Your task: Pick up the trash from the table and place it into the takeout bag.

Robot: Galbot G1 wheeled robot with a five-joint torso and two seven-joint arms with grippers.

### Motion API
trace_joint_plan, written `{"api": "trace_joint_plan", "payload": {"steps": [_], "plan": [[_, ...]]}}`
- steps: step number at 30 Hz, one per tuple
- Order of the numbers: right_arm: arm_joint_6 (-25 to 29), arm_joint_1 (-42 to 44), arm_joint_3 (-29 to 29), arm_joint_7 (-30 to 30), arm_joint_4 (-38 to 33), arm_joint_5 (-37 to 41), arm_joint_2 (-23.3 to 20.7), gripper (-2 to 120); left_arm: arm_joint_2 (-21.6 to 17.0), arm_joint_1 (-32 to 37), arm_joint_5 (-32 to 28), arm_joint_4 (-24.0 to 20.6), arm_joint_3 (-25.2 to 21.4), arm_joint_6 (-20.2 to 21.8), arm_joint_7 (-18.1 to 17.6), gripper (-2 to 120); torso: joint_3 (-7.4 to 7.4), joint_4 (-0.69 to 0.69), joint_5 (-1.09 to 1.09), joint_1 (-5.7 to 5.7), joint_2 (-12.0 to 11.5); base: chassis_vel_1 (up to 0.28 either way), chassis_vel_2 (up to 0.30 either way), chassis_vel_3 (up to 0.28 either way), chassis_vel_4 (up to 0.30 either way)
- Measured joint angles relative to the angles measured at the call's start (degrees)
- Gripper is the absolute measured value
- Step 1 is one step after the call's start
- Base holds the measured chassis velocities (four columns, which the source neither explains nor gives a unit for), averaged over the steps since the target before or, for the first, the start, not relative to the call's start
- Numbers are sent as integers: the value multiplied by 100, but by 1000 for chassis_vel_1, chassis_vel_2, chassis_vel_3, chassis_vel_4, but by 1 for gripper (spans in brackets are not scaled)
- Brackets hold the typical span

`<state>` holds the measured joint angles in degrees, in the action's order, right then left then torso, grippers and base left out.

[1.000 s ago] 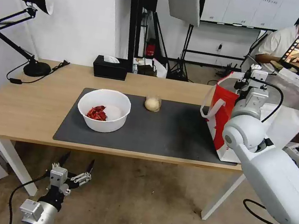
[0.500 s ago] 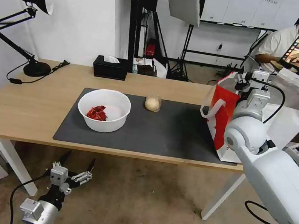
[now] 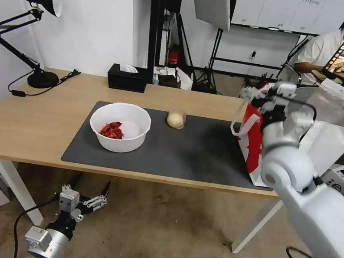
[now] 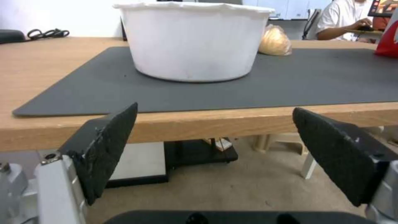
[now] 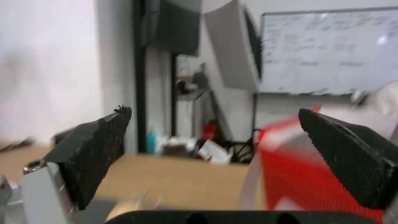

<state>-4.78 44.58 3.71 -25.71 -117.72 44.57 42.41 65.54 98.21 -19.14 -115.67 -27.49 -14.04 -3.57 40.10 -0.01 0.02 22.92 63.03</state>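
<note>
White plastic bowl (image 3: 119,126) with red scraps, resting on dark grey mat (image 3: 184,157), toward its left half. Small clear plastic bag around a round yellowish thing behind and right of bowl, near mat's far edge, apart from bowl. Light-wood table (image 3: 28,122) beneath both. Takeout bag (image 3: 253,138), red-sided with white loop handles, standing at mat's right end. Right gripper (image 3: 259,100) raised beside bag's upper rim, on the side toward the mat, jaws spread wide and empty. Left gripper (image 3: 87,194) parked low, below table's front edge, jaws likewise released. Black tissue box (image 3: 126,78) at table's far edge; black desk lamp (image 3: 35,27) at far left.
</note>
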Motion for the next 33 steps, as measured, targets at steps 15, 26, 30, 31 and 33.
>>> {"api": "trace_joint_plan", "payload": {"steps": [15,26,30,31,33], "plan": [[1804,3263,1095,1407,-591,-1143,155,100,163,49,128,25,114,-43,10,100,0,1,-2,-1,0,0,0,0,0],[2384,4484,1205,1412,-370,-2021,762,100,274,206,212,-53,32,-158,11,100,0,1,-3,-1,0,0,0,0,0],[2516,4668,1121,1412,-67,-2319,1013,100,277,219,211,-78,27,-162,10,100,0,1,-2,-1,0,0,0,0,0],[2516,4668,1121,1412,-67,-2319,1013,100,277,219,211,-78,27,-162,10,100,0,1,-2,-1,0,0,0,0,0],[2529,4671,1065,1412,52,-2354,1023,100,271,232,210,-96,17,-162,10,100,0,1,-2,-1,-1,0,0,0,0]]}}
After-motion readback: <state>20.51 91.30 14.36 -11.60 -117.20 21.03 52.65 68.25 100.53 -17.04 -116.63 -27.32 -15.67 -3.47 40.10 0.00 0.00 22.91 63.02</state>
